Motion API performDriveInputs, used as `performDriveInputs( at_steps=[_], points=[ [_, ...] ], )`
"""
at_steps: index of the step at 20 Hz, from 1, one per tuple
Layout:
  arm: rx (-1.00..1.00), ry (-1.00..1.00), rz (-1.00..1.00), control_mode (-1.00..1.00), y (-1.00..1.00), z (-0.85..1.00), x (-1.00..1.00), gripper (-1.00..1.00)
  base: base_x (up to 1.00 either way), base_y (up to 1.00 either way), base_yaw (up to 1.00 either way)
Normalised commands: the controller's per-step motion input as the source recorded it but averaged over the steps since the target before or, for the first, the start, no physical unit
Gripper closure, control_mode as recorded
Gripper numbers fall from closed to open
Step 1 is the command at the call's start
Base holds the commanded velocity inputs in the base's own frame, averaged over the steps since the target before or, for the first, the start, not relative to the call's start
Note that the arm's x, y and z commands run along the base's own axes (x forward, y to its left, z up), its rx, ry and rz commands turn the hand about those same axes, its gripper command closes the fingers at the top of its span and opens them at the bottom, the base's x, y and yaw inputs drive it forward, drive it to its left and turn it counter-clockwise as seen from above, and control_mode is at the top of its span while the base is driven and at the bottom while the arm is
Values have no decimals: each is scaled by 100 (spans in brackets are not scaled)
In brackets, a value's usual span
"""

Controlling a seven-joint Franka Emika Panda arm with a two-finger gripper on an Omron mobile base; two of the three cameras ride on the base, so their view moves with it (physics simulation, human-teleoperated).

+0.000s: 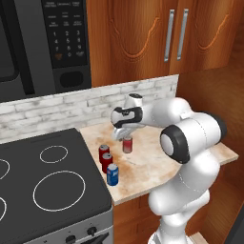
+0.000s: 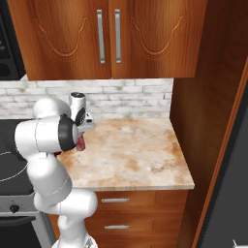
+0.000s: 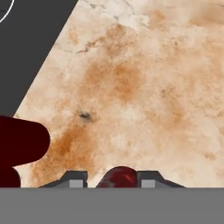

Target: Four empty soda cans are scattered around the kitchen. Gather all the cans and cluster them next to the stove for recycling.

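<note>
My pincer (image 1: 125,138) is closed on the paler red can (image 1: 127,145), which stands upright on the marbled desk (image 1: 190,157) with its silvery top just under my hand. In the hand view the can's (image 3: 118,177) dark red body sits squarely between my two finger tips (image 3: 78,180), one tip pressed at each side. From the right base view my own arm hides most of the grip, and a sliver of the can (image 2: 80,143) shows beside my elbow joint.

The other three cans stand in a short row near the desk's left edge, just beside the stove (image 1: 47,186): a red can (image 1: 104,153) farthest back, a second red can (image 1: 106,162) touching or nearly touching it, and the blue can (image 1: 112,174) nearest the front. The can I hold is to the right of that row, near it but apart. In the hand view, two dark red shapes at the left edge are cans of that row, too close for me to tell which, and the black cooktop fills the upper left corner.
</note>
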Motion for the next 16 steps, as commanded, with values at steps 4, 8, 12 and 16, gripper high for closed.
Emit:
performDriveInputs(
  at_steps=[4, 8, 12, 16],
  points=[
    [1, 3, 11, -100, 48, 0, -21, 100, 0, 0, 0],
    [1, 0, 7, -100, 46, 0, -29, 100, 0, 0, 0],
    [0, -1, 1, -100, 13, -8, -37, 100, 0, 0, 0],
    [1, -5, 0, -100, 3, -19, 11, 100, 0, 0, 0]
  ],
)
